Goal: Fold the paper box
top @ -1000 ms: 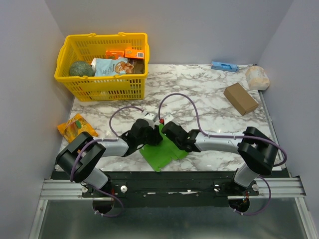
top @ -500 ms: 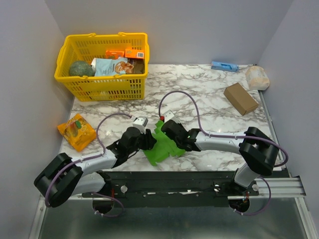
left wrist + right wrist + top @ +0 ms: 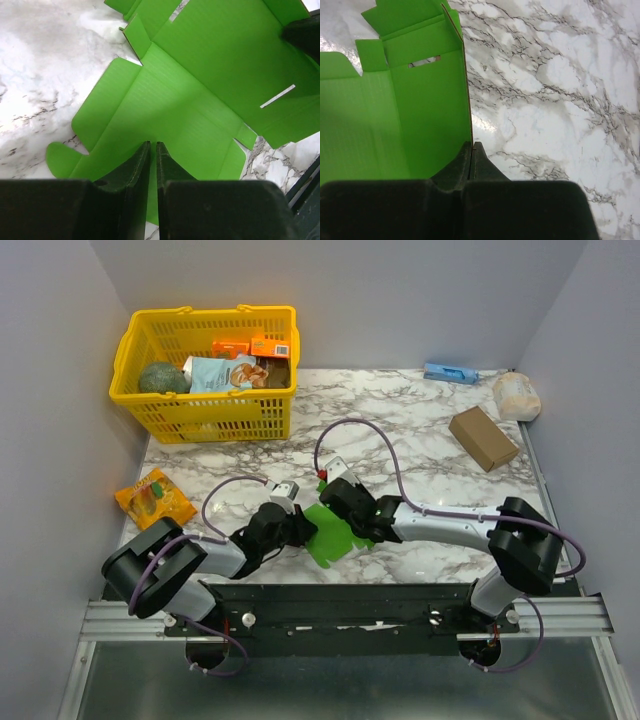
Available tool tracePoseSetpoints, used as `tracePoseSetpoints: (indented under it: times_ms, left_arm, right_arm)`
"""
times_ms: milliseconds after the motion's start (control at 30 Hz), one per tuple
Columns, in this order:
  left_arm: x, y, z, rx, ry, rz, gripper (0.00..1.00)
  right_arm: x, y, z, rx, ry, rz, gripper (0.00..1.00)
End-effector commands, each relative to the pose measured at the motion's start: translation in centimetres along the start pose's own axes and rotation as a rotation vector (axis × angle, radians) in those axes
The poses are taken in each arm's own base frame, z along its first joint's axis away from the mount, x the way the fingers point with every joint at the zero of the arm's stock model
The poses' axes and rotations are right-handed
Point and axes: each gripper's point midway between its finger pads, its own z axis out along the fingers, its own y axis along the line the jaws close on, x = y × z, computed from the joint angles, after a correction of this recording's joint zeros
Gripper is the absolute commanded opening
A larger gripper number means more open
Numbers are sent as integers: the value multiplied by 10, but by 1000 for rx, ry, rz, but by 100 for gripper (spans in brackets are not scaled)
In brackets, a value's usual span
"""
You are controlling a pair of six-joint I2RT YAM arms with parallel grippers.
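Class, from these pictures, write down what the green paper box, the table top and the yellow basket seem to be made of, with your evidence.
The paper box: thin matte card, probably fine corrugated; faint ribbing, brown cut edges.
The table top: glossy marble-look surface; grey veins, soft glare; stone or laminate, unclear.
The basket: likely moulded plastic; uniform yellow lattice walls.

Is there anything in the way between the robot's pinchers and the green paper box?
No, nothing visible is in the way. The right gripper pinches the upright edge of the paper box, and the left gripper has its fingers closed over the box's flat green panel.
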Motion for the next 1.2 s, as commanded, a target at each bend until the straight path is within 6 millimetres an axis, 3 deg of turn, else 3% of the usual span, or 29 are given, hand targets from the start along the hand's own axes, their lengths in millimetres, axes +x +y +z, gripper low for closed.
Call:
tracePoseSetpoints:
  times_ms: [0, 267, 500, 833, 933, 967, 1000, 1067, 1100, 1167]
  left_arm:
    - [47, 14, -7, -27, 149, -25, 18]
    - [49, 13, -5, -26, 154, -25, 17]
    - [49, 9, -4, -14, 156, -27, 17]
    - [39, -3, -9, 16, 132, -42, 18]
    - [25, -7, -16, 9, 101, -29, 27]
    - [21, -8, -18, 8, 90, -25, 34]
    - [6, -17, -23, 32, 46, -11, 39]
    - [-1, -15, -31, 3, 38, 5, 46]
    - [-18, -27, -38, 36, -8, 11, 54]
    - [-28, -21, -44, -14, -39, 29, 61]
  right_arm:
    - [-19, 18, -20, -45, -58, 37, 0]
    - [-11, 41, -43, -95, -50, 37, 0]
    - [10, 56, -31, -101, 4, 35, 0]
    - [7, 58, -35, -94, -12, 28, 0]
    - [9, 50, -36, -70, -20, 10, 1]
    - [8, 49, -36, -71, -23, 7, 0]
    - [8, 48, -37, -72, -29, -3, 0]
    - [8, 46, -39, -79, -38, -5, 0]
    - [7, 47, -40, -88, -46, -1, 1]
    - [7, 47, -41, -97, -52, -2, 0]
